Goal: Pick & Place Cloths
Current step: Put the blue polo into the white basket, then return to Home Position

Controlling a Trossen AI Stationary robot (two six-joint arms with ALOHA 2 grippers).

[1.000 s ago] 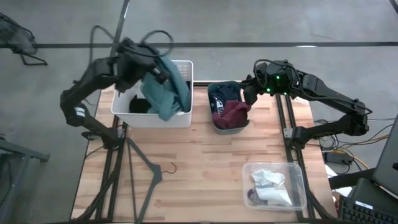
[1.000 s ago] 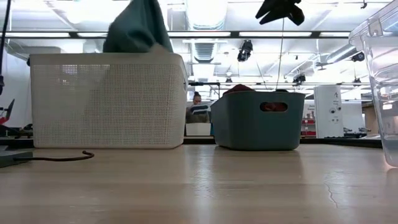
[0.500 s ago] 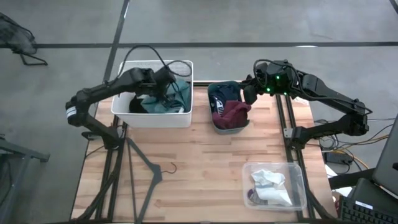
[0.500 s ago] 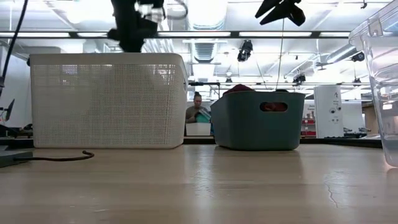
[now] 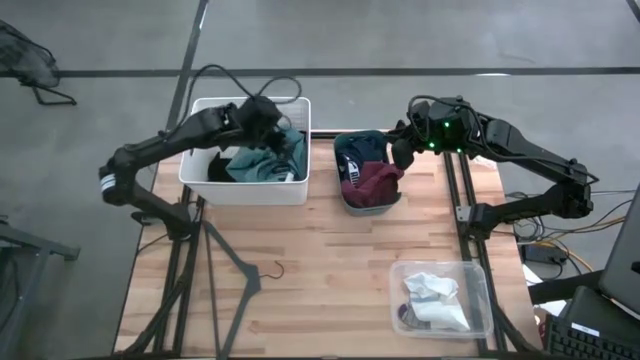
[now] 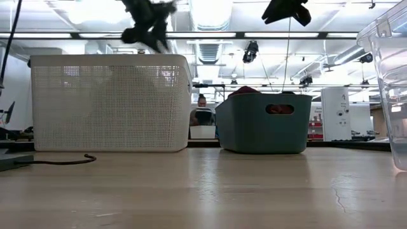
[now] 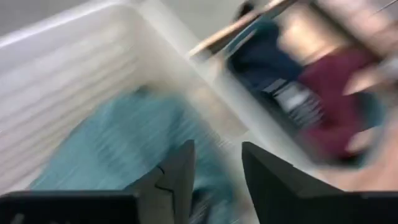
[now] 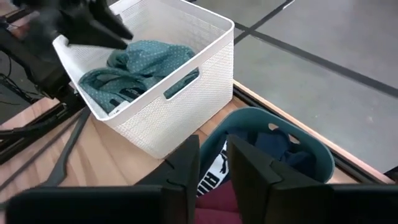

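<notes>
Teal cloth point(image 5: 262, 160) lay crumpled in the white bin point(image 5: 296, 187), long axis across it. Left gripper point(image 5: 268, 118) hovered above, fingers open, empty. Right gripper point(image 5: 398, 150) waited over the teal bin point(image 5: 350, 201), fingers apart.

1. White bin point(image 5: 245, 188), upper left: matt plastic with a fine perforated mesh
2. Teal cloth point(image 5: 262, 162) inside it: soft, crumpled, matt fabric
3. Teal bin point(image 6: 264, 124), centre: smooth plastic, slight sheen
4. Clear bin point(image 5: 478, 290), lower right: glossy see-through plastic
5. Table point(image 5: 320, 280): pale wood planks, smooth satin finish
</notes>
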